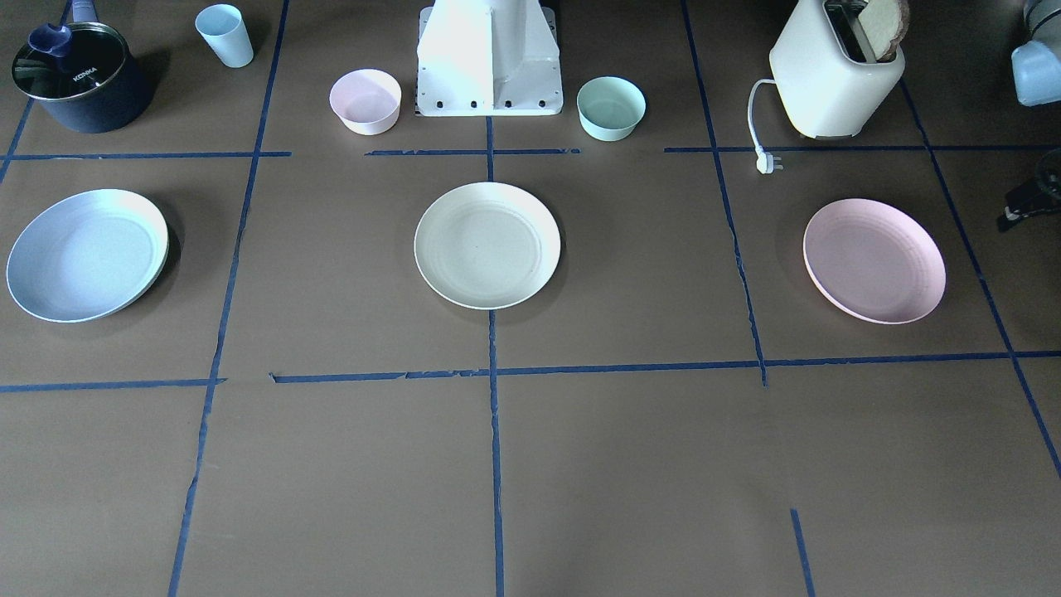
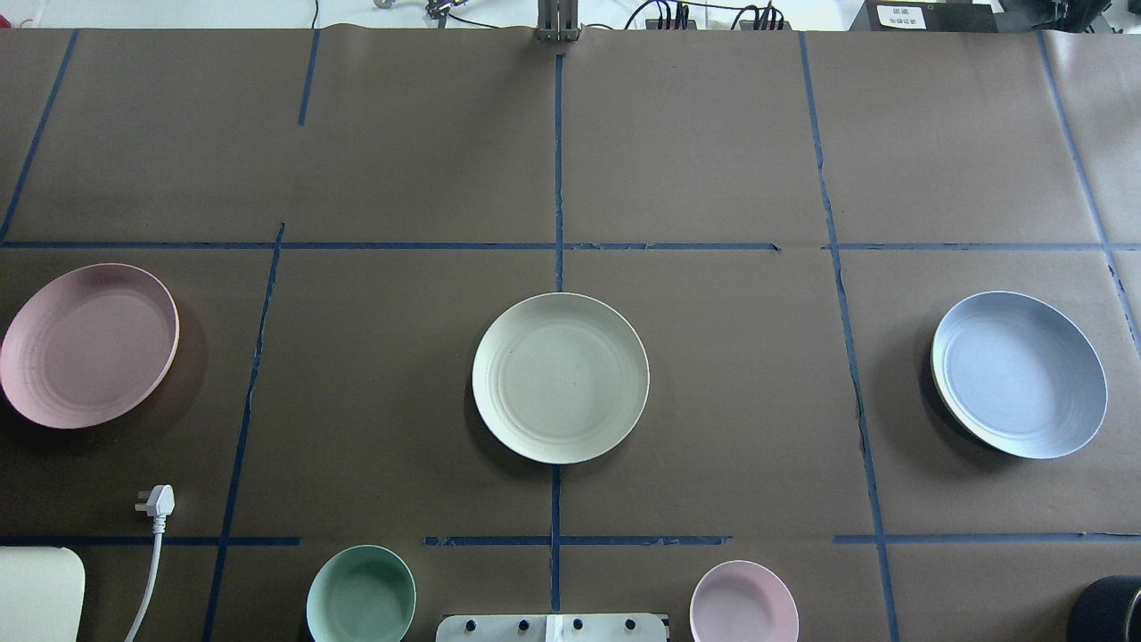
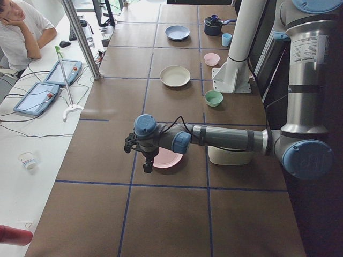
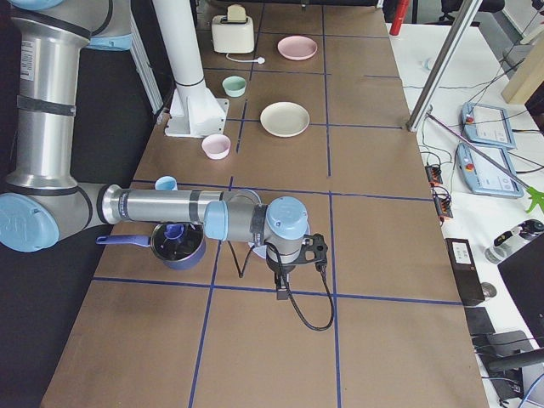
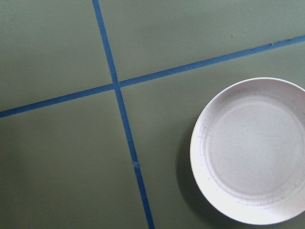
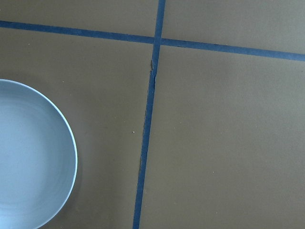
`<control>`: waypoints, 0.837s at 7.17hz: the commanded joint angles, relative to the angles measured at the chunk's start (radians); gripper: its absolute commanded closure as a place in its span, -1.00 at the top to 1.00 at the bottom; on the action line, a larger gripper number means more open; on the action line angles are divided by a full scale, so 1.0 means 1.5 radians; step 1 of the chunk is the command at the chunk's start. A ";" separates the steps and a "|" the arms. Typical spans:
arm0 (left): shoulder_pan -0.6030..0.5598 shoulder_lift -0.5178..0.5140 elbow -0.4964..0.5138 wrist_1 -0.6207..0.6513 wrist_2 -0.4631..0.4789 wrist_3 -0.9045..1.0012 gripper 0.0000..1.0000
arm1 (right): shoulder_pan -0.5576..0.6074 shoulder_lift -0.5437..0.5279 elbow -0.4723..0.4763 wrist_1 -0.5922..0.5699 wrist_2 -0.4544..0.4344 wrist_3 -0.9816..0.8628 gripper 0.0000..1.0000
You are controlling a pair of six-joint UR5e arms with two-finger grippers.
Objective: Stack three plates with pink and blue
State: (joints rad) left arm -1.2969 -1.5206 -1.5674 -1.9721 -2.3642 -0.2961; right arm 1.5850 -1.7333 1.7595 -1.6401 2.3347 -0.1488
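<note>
Three plates lie apart in a row on the brown table. The cream plate (image 1: pixel 487 245) (image 2: pixel 560 377) is in the middle, the pale pink plate (image 1: pixel 874 259) (image 2: pixel 87 344) on my left side, and the pale blue plate (image 1: pixel 87 254) (image 2: pixel 1019 374) on my right. My left gripper (image 3: pixel 138 144) hovers beside the pink plate (image 5: pixel 250 150), out past its outer edge. My right gripper (image 4: pixel 316 251) hovers beside the blue plate (image 6: pixel 31 155). Both grippers are open.
A small pink bowl (image 1: pixel 365 101) and a mint-green bowl (image 1: pixel 611 108) flank the robot base (image 1: pixel 489 62). A toaster (image 1: pixel 837 70) with bread and its loose plug (image 1: pixel 768 162) stand near the pink plate. A dark pot (image 1: pixel 79 79) and a blue cup (image 1: pixel 225 35) stand near the blue plate.
</note>
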 commanded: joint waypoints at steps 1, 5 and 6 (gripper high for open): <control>0.092 -0.011 0.134 -0.258 0.003 -0.212 1.00 | -0.001 0.000 0.000 0.000 0.000 0.000 1.00; 0.109 -0.006 0.142 -0.260 -0.003 -0.227 -0.81 | -0.001 0.000 0.000 -0.001 -0.001 -0.002 1.00; 0.109 -0.004 0.142 -0.260 -0.004 -0.225 -0.90 | -0.001 0.000 0.000 0.000 -0.001 -0.001 1.00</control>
State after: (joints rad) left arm -1.1344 -1.5293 -1.3552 -2.3616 -2.3683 -0.6323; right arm 1.5831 -1.7334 1.7595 -1.6405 2.3333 -0.1510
